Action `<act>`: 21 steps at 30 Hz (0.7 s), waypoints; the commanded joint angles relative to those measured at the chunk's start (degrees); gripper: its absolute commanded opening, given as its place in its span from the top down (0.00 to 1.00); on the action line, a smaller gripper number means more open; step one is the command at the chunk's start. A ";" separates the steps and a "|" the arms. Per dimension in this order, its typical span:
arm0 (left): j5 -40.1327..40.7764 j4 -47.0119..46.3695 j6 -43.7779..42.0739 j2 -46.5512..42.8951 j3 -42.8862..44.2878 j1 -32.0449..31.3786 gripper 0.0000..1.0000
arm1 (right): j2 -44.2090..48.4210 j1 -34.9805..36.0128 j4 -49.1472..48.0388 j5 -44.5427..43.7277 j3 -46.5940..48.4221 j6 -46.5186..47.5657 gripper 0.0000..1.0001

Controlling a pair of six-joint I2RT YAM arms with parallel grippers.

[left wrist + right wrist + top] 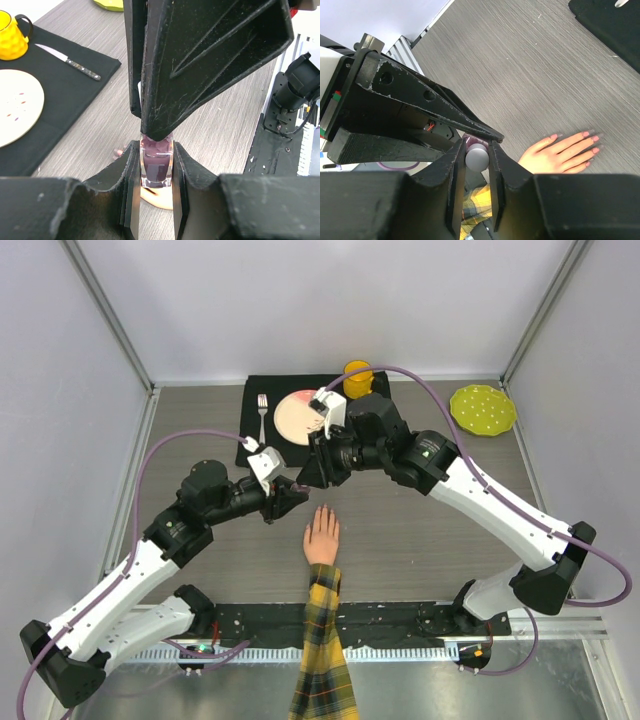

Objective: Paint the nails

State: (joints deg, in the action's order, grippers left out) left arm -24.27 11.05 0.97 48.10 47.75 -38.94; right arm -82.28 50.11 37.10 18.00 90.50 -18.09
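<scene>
The pale mannequin hand (322,535) lies palm down on the table, its plaid sleeve (322,660) running toward the near edge. Its nails (594,150) look pink in the right wrist view. Just above and left of the fingertips, my left gripper (156,148) is shut on a small purple polish bottle (157,167). My right gripper (477,145) comes down onto the bottle and its fingers press the white cap (477,158). In the top view both grippers, left (292,494) and right (312,472), meet there and partly hide the bottle.
A black placemat (252,390) at the back holds a fork (263,410), a pale plate (295,415), a yellow mug (357,377) and a knife (70,61). A yellow-green dotted dish (482,410) sits at the back right. A black rail (400,620) runs along the near edge.
</scene>
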 commanded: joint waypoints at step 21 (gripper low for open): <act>-3.67 -0.15 -0.80 0.33 0.68 -0.17 1.00 | 5.90 -0.36 -4.05 -2.62 -3.05 5.43 0.99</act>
State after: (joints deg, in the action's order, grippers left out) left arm -24.99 11.57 0.97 48.71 47.75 -38.98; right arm -80.60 50.02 36.29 16.40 88.47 -15.44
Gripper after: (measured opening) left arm 0.281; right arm 0.239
